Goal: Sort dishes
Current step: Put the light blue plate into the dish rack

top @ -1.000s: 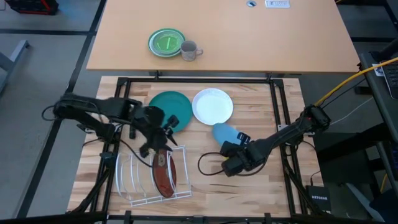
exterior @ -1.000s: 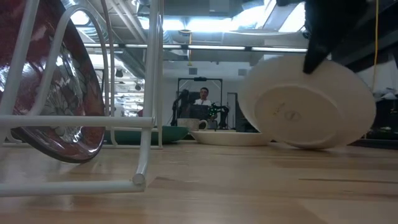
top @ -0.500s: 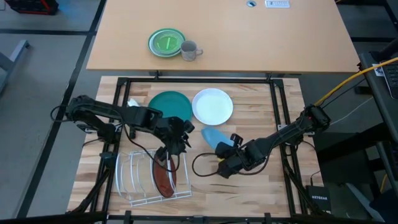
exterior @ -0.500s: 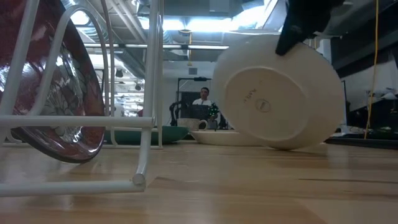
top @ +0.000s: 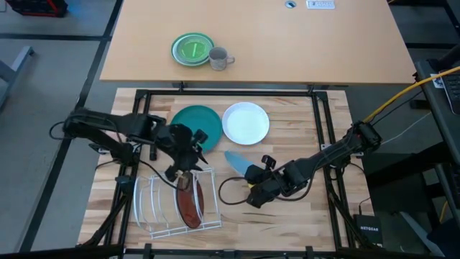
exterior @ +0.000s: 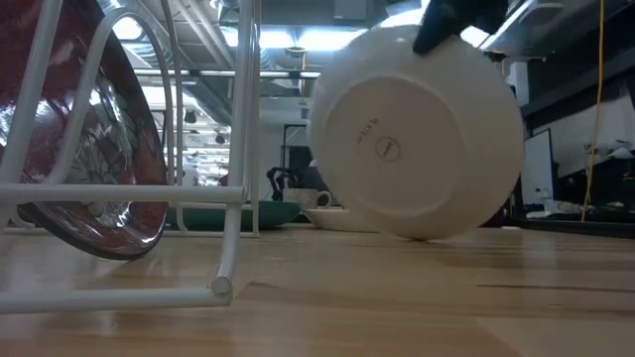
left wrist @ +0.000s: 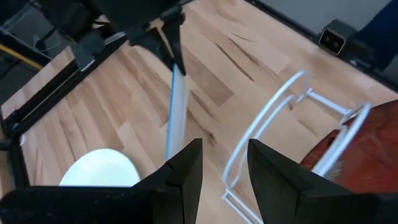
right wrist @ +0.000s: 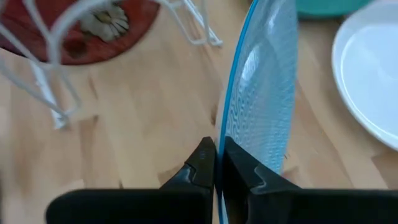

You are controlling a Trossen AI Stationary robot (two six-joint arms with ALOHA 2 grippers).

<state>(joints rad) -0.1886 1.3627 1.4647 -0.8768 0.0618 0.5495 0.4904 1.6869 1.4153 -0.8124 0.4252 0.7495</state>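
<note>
White wire forms the dish rack (top: 176, 205) at the left of the pale wooden desk (top: 302, 216), its thin hoops rising in arcs; the dark red plate (top: 190, 201) with pale flower marks stands on edge in one of its slots, glossy and tilted in the low view. Just above the rack hangs the left gripper (top: 184, 167), its two dark fingers parted with nothing between them, pointing toward the rack's near hoop. Behind it the dark teal plate (top: 197, 124) lies flat on the boards, round and smooth, and just beside it the plain white plate (top: 246, 122) lies flat too, their rims near or touching. Toward the middle, the light blue speckled plate (top: 237, 162) is held up on edge, its lower rim on or just over the desk; its face is finely stippled and its underside pale with a maker's mark. The right gripper (top: 253, 180) is pinched tight on that plate's rim, one finger on each face. On the farther tan surface sit a small green plate (top: 191, 49) and a grey mug (top: 220, 58).
</note>
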